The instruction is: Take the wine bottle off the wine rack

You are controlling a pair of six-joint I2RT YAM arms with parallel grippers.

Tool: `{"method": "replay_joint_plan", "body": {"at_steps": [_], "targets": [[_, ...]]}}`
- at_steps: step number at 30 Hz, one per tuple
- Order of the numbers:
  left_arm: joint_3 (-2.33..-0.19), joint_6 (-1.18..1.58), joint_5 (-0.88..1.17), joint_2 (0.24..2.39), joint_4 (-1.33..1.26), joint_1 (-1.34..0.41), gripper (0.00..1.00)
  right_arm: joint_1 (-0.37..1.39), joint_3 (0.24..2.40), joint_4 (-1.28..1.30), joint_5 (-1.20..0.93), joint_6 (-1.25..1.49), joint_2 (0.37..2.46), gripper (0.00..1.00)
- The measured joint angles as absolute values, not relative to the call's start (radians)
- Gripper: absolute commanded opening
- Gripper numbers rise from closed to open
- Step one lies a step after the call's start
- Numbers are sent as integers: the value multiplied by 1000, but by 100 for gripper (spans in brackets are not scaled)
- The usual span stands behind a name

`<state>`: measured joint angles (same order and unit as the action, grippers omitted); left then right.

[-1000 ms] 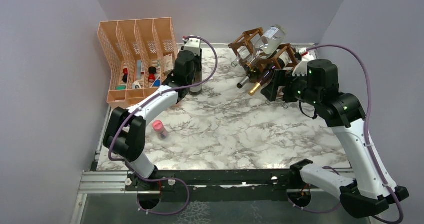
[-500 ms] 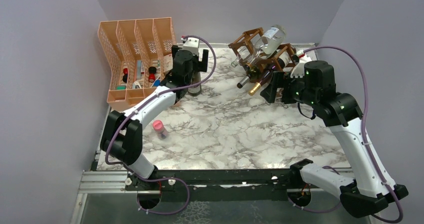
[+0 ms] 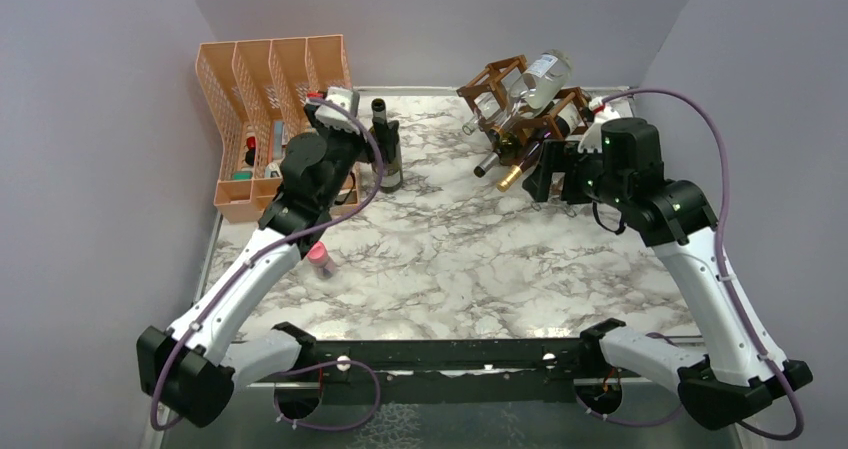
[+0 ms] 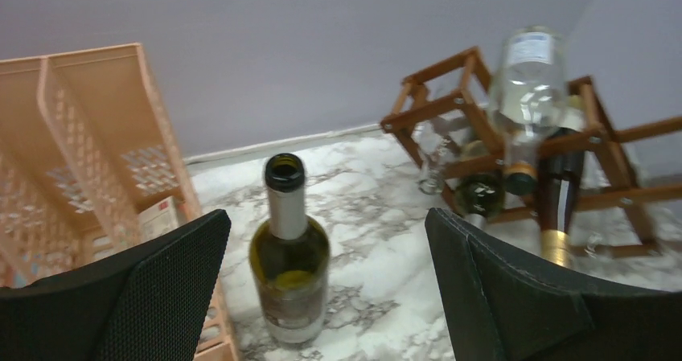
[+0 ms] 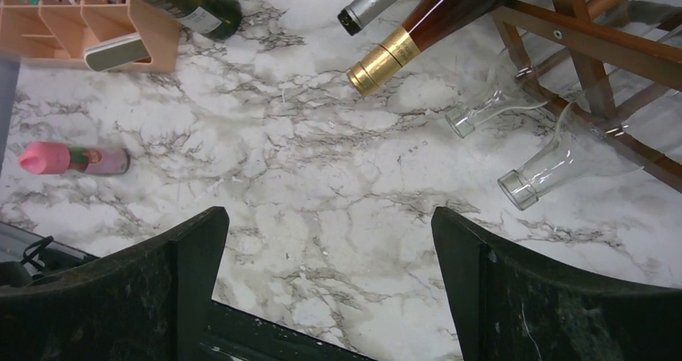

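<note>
**Green glass wine bottle (image 3: 387, 155) stands off the wine rack (image 3: 520, 109), both grippers gaping**

The wine bottle stands upright on the marble table (image 3: 480, 259), left of the wine rack and well apart from it. Its mouth is open and its label faces the left wrist camera. The left gripper (image 4: 326, 216) is on the far side of the bottle from the rack. Its jaws are spread as wide as they go with nothing between them, and the bottle stands ahead of the fingertips, touching neither.

The right gripper (image 5: 327, 216) hangs at the rack's near side, its jaws also fully spread and holding nothing, with only bare marble below the gap.

The rack itself holds a clear bottle (image 3: 545, 74) resting on top. Lower down is a gold-foiled bottle (image 5: 418, 31), its neck slanting out towards the table. A silver-capped bottle (image 5: 370, 11) lies just beside it. Clear bottles lie on their sides at the rack's foot.

Further left of the rack, beyond the wine bottle, a peach mesh file organizer (image 3: 270, 99) stands against the wall. A pink-capped tube (image 3: 320, 257) lies on the marble, well apart from the rack on its near-left side.
</note>
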<state>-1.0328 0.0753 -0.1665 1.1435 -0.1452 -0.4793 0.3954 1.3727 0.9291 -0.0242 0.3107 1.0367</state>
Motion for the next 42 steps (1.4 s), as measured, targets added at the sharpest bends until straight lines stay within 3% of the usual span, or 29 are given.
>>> {"method": "replay_joint_plan", "body": {"at_steps": [5, 10, 16, 23, 42], "targets": [[-897, 110, 57, 1037, -274, -479, 99, 395, 1396, 929, 23, 311, 1104, 100], [-886, 123, 282, 1114, -355, -487, 99, 395, 1451, 919, 102, 340, 1190, 100], [-857, 94, 411, 1147, -385, -525, 99, 395, 1515, 898, 180, 409, 1286, 100], [-787, 59, 420, 1125, -402, -583, 99, 377, 1499, 892, 312, 490, 1340, 100], [-768, 5, 300, 1075, -402, -650, 98, 240, 1060, 805, 477, 743, 1148, 91]]}}
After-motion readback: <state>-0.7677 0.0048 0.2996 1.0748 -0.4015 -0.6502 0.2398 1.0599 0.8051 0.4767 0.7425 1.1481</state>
